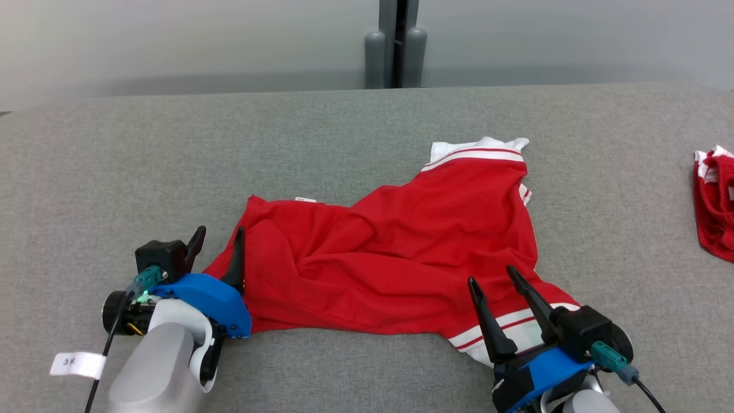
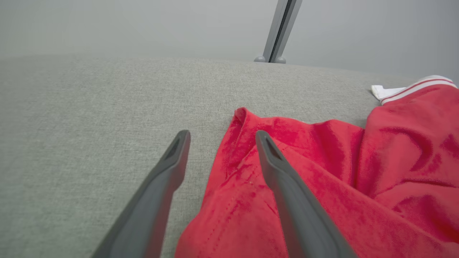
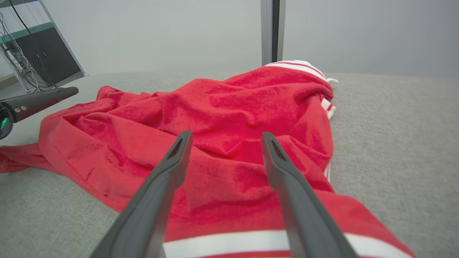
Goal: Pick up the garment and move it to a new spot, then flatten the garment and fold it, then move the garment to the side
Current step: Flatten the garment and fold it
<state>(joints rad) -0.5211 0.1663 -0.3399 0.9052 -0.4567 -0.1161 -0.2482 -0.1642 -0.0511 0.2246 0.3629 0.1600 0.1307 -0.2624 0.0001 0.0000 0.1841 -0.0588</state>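
Red garment [image 1: 390, 258], white-striped trim, lies crumpled mid-desk [image 1: 344, 132] on the grey woven cover. My left jaws: apart, at the garment's left edge, one finger [image 2: 161, 186] over bare desk, the other over red cloth; nothing held. My right jaws: apart, over the striped hem at the near right corner, fingers [image 3: 287, 186] low above it, possibly grazing the cloth, hard to tell. A second red piece [image 1: 714, 201] sits well apart at the desk's right edge.
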